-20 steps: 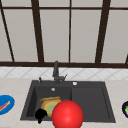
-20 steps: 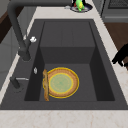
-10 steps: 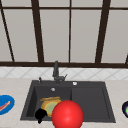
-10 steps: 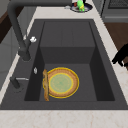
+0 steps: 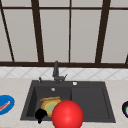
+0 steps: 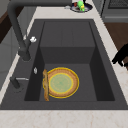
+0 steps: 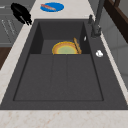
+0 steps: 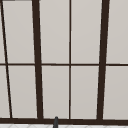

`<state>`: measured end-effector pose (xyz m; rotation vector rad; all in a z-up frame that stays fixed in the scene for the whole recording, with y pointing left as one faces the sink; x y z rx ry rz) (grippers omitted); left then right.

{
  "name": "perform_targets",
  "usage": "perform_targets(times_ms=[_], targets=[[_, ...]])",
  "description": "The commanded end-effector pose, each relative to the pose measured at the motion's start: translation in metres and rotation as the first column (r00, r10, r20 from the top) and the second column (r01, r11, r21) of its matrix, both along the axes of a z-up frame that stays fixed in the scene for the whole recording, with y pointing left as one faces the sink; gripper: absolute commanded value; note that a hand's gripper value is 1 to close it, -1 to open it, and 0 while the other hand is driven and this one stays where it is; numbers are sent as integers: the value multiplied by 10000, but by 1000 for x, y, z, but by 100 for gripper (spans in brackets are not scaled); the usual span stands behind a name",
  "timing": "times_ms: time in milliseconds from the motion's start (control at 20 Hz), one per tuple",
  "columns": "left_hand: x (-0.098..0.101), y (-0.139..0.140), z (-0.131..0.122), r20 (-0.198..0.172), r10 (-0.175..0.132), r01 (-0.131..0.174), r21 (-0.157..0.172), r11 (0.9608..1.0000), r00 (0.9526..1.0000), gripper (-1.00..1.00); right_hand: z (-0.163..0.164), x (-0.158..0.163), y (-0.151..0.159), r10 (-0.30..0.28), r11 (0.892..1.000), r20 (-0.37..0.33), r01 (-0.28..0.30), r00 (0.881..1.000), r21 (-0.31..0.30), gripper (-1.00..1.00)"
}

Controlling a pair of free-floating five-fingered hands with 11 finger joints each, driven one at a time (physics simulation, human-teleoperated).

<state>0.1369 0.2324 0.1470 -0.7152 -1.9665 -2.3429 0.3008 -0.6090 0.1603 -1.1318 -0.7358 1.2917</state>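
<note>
Front view: my left hand is hovering over the front rim of the dark stone sink, fingers relaxed and holding nothing, at seven o'clock from the round yellow plate lying in the basin.

Left side view: I am hanging at two o'clock from the plate, so I judge I should clear the rim first.

Right side view: I am at ten o'clock.

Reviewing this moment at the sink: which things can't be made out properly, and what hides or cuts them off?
- Yellow-rimmed plate with green centre, front view: its near side is covered by the big red ball.
- Black hand, front view: which way its fingers are set is unreadable; it is a dark blob at the sink's front edge.
- Dark dish on the right counter, front view: cut off by the picture's edge.
- Blue plate, front view: cut off at the left edge.
</note>
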Motion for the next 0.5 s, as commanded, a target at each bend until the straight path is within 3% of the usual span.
perform_targets(times_ms=[0, 300, 450], targets=[[0, 0, 0, 0, 0, 0, 0, 10000, 10000, 0, 0, 8, 27, -202, 9997, 2, 202, 9998, -152, -100], [0, 0, 0, 0, 0, 0, 0, 10000, 10000, 0, -4, 23, 63, -144, 9956, -770, 71, 9969, -939, -100], [0, 0, 0, 0, 0, 0, 0, 10000, 10000, 0, -8, 38, 76, -540, 9902, -790, 432, 9954, -1326, -100]])
